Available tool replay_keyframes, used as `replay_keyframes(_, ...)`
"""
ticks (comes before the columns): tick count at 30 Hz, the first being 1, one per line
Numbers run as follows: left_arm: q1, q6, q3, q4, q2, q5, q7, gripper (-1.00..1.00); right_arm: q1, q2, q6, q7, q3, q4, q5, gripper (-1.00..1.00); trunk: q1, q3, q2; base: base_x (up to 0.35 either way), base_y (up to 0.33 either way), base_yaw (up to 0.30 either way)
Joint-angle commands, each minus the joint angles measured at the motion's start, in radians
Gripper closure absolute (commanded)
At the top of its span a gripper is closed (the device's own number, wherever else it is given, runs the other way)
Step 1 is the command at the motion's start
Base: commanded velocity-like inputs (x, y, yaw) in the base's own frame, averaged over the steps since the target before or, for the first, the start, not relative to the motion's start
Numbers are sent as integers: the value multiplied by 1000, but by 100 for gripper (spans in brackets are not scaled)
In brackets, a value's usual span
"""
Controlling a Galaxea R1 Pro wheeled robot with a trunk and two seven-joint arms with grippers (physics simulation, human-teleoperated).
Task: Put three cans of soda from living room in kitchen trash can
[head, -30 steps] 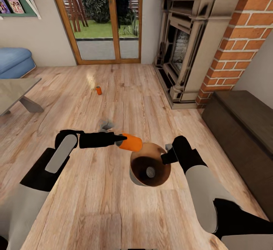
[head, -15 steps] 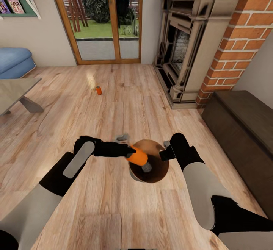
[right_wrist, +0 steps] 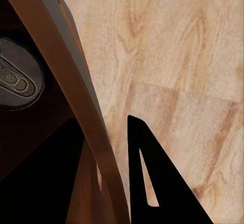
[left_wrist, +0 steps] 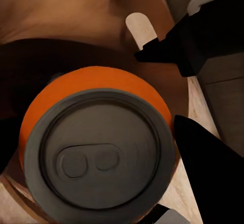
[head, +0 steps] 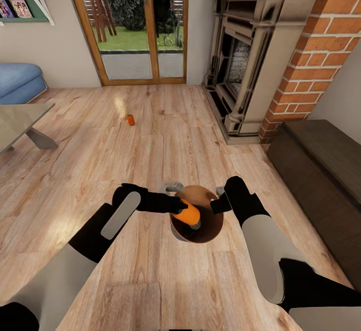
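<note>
In the head view my left gripper (head: 181, 209) is shut on an orange can of soda (head: 189, 214), which is tilted down into the mouth of the tash can (head: 210, 234). The left wrist view shows that can's grey top (left_wrist: 99, 155) close up, with the bin's brown inside (left_wrist: 61, 10) behind it. My right gripper (head: 219, 204) is shut on the bin's right rim. In the right wrist view its fingers (right_wrist: 147, 178) straddle the rim (right_wrist: 76, 91). The grey top of another can (right_wrist: 15, 84) lies inside the bin. A third orange can (head: 130, 119) stands far off on the wood floor.
A brick fireplace (head: 250, 65) and a dark low cabinet (head: 321, 160) line the right side. Glass doors (head: 135, 25) are at the back. A blue sofa (head: 17, 83) and the glass coffee table (head: 20, 120) sit at the left. Wood floor lies between me and the far can.
My left arm has swung right, carrying the can from beside the bin to over and into its mouth. The right gripper stays on the rim.
</note>
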Motion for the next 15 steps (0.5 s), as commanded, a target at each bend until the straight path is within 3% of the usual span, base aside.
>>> replay_keyframes(1,0,0,0,0,-1,-3,0,100,0,0,6,5,-1,1,-28,100,0,0,0,0,0,0)
replay_keyframes(8,0,-24,-3,24,-2,-17,1,100,0,0,6,7,1,7,-42,100,0,0,0,0,0,0)
replay_keyframes(11,0,-68,-10,88,-3,-57,-5,100,0,0,6,7,5,11,-56,100,0,0,0,0,0,0)
replay_keyframes(15,0,-93,-14,127,-11,-78,-8,100,0,0,6,7,10,14,-60,100,0,0,0,0,0,0)
